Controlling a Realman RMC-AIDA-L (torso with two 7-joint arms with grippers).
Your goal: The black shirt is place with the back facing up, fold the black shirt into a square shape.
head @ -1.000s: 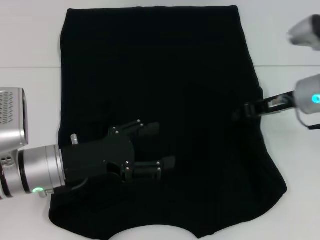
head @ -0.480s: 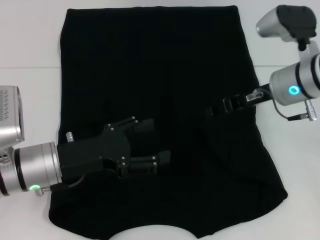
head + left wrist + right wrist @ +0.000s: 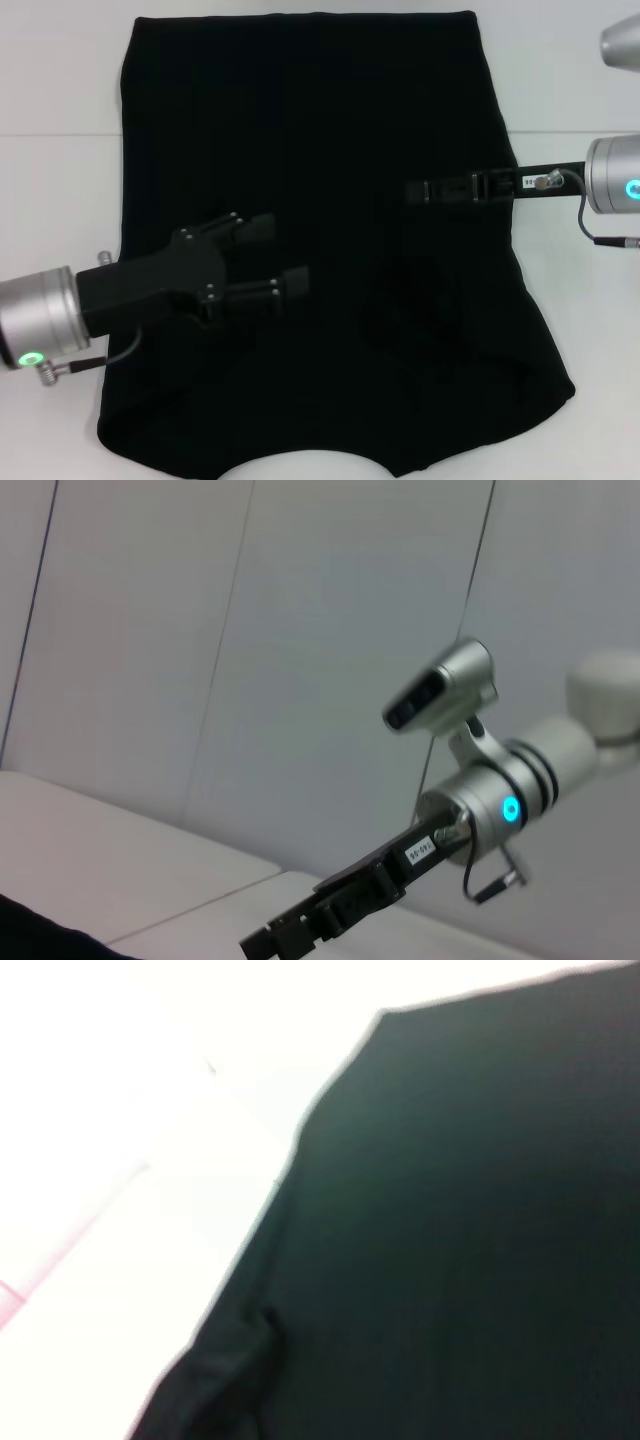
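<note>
The black shirt (image 3: 320, 150) lies spread flat on the white table (image 3: 60, 190), plain side up, with the curved neckline at the near edge. My left gripper (image 3: 290, 252) hovers over the shirt's near-left part, open, with nothing between its fingers (image 3: 255, 228). From the right edge my right gripper (image 3: 418, 190) reaches in level over the middle-right of the shirt. It also shows in the left wrist view as the right gripper (image 3: 300, 930). In the right wrist view, the shirt (image 3: 450, 1240) fills most of the picture beside bare table (image 3: 120, 1160).
White tabletop borders the shirt on the left, right (image 3: 590, 330) and far sides. A small rumpled patch (image 3: 400, 300) sits in the cloth near the right gripper. A pale panelled wall (image 3: 200, 660) stands behind the table.
The left arm has drawn back to the left, still open. The right gripper has pushed farther left over the shirt and now lies level.
</note>
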